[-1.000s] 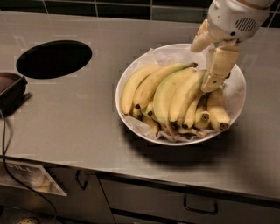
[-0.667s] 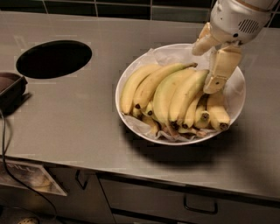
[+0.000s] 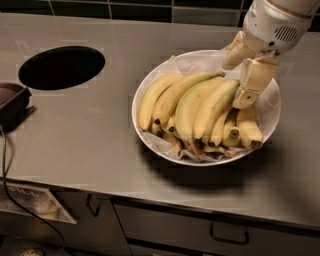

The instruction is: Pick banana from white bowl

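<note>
Far left edge: dark tray-like object point(image 3: 11, 104), cut off by the frame, with a thin black cable point(image 3: 6, 165) running down over the counter front. Brushed-steel counter point(image 3: 90, 135), matte grey and flat; dark glossy wall tiles point(image 3: 140, 9) along the back. Black oval hole point(image 3: 61, 67) cut into the counter, upper left. Below the counter edge, a printed paper point(image 3: 39, 202) stuck on the cabinet front, and grey drawers with dark bar handles point(image 3: 229, 235).

Centre-right: white bowl point(image 3: 145, 135), wide, shallow and round, lined with crinkled white paper, sitting on the counter well apart from the hole. It is packed with bananas fanned out, stems toward the upper right, dark tips toward the front rim. The banana point(image 3: 215, 107), long, thick, pale yellow going greenish near the stem, lies in the bowl right of the middle, resting on the others.

Upper right: white arm housing point(image 3: 275, 25) comes in from the top corner, angled down and left. Gripper point(image 3: 236, 82), with cream plastic fingers point(image 3: 255, 80), is over the bowl's back-right part at the stem ends. Jaws are spread apart, gripping nothing; whether the fingers touch the stems I cannot tell.
</note>
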{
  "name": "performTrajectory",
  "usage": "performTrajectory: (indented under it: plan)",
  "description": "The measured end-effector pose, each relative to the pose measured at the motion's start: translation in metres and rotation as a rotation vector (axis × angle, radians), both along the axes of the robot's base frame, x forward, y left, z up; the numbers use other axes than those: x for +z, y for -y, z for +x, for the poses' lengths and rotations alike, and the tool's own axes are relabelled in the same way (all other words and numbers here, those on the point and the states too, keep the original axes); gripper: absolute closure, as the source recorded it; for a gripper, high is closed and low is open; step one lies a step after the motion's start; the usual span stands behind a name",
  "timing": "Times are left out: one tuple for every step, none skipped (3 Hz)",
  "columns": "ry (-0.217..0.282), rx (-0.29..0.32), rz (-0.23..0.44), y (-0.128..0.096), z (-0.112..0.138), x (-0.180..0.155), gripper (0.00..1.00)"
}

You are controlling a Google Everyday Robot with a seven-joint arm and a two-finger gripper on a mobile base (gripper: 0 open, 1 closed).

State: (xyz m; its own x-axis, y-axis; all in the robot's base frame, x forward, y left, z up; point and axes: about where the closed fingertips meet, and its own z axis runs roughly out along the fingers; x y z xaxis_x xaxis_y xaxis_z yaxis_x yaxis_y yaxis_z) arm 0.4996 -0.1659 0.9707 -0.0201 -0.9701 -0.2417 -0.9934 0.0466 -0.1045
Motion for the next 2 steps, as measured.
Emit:
performTrajectory:
  plan:
    - [-0.003, -0.016, 0.003, 0.0028, -0.002, -0.0002, 0.36]
    - [-0.003, -0.016, 0.003, 0.0029, -0.002, -0.0002, 0.38]
